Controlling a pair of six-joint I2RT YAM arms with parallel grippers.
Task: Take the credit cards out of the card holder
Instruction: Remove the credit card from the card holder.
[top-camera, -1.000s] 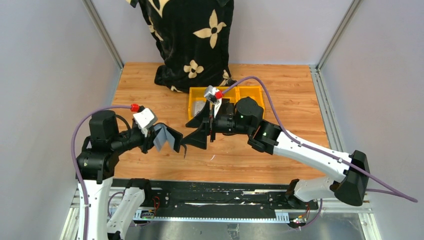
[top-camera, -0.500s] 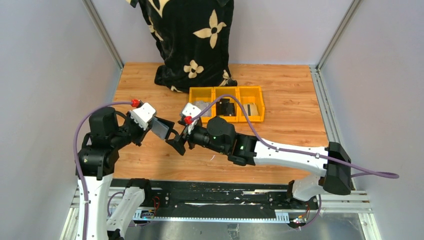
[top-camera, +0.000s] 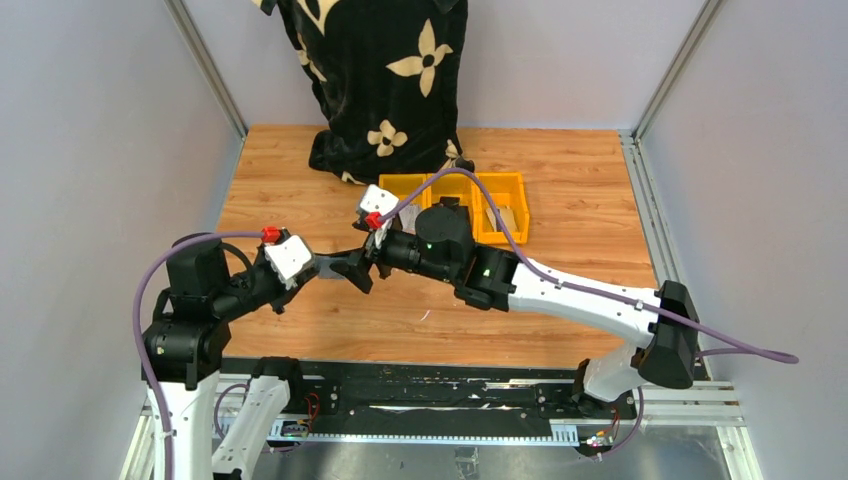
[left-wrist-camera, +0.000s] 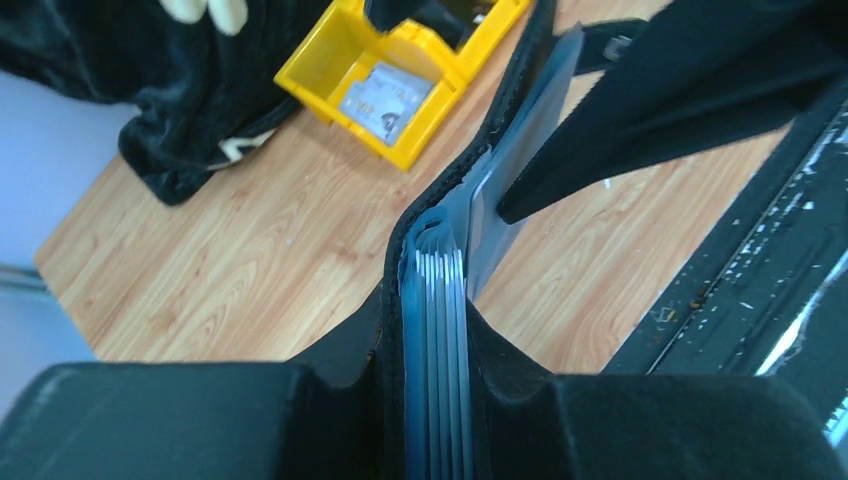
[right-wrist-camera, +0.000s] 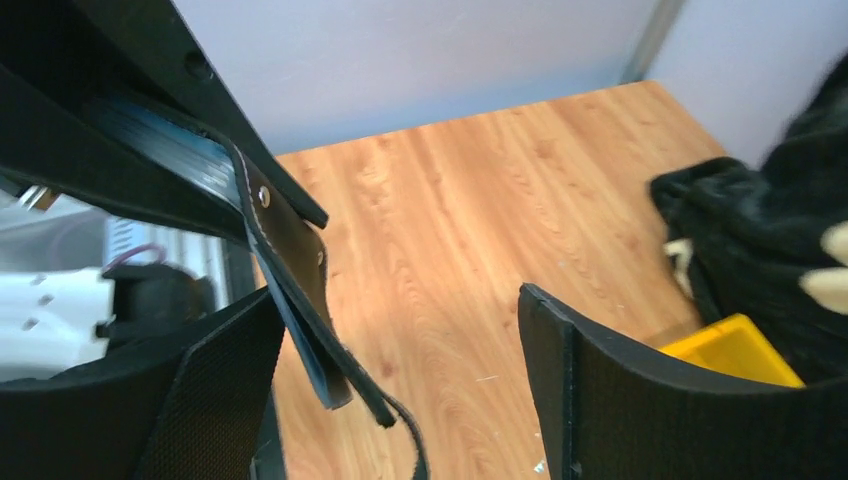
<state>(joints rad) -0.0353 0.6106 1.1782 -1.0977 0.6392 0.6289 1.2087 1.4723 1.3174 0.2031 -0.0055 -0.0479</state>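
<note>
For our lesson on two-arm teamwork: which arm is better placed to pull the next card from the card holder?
Right. The left gripper is shut on the card holder, holding it off the table. The right gripper is open, with the holder's free end between its fingers.

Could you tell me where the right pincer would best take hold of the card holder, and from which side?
Probably its loose black flap, near the studded free end: it hangs apart from the grey-blue sleeves, leaving room for a finger on each face. The left pincer clamps the other end of the card holder, so the open right pincer should enter from the free end.
</note>
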